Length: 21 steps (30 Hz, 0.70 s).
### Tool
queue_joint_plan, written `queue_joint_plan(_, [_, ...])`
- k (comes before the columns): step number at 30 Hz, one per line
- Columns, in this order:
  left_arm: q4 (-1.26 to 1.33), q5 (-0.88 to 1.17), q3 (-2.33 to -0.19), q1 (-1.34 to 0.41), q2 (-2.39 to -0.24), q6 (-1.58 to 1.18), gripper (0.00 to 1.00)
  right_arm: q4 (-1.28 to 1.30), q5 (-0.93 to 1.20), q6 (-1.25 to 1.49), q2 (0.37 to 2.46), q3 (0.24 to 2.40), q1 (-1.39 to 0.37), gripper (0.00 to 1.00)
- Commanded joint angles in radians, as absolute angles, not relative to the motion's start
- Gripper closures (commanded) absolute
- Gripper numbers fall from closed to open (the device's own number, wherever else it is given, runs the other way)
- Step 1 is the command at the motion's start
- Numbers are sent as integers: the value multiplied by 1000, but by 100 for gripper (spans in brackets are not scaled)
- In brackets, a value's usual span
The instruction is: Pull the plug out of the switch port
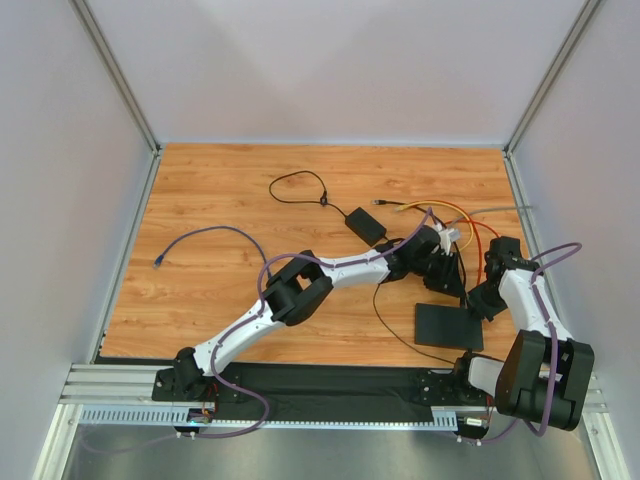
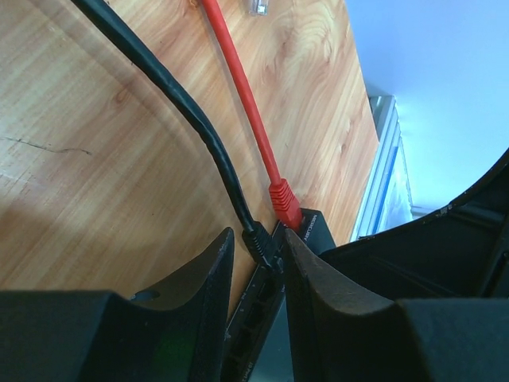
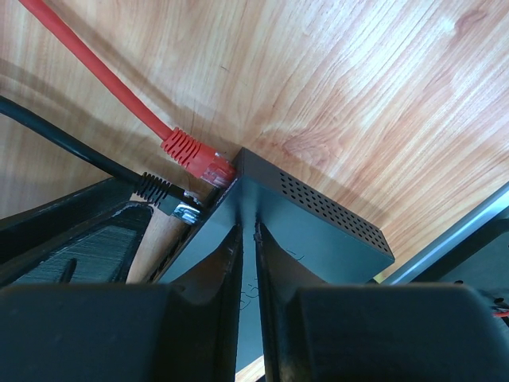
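The switch is a flat black box at the near right of the table. A red plug sits in its end socket. A black plug lies beside it at the socket edge. My left gripper is partly open around the black plug. In the right wrist view the black plug shows its clear tip just outside the switch, next to the red plug. My right gripper is shut, with its tips resting on the switch's top. In the top view the left gripper and right gripper crowd the switch's far edge.
A black power adapter with a thin looped cord lies mid-table. Yellow, grey and red cables trail behind the grippers. A loose blue cable lies at the left. White walls and metal rails bound the table.
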State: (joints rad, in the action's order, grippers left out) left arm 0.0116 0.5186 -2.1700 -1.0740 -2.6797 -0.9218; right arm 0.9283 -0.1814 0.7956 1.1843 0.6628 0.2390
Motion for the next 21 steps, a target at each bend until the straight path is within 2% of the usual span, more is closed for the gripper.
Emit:
queue_joint_plan(1, [58, 537, -2183, -1083, -2694, -957, 62, 879, -184, 804, 1215, 630, 241, 87])
queue_joint_plan(21, [86, 686, -2151, -1080, -2695, -1045, 67, 891, -190, 804, 1200, 641, 241, 87])
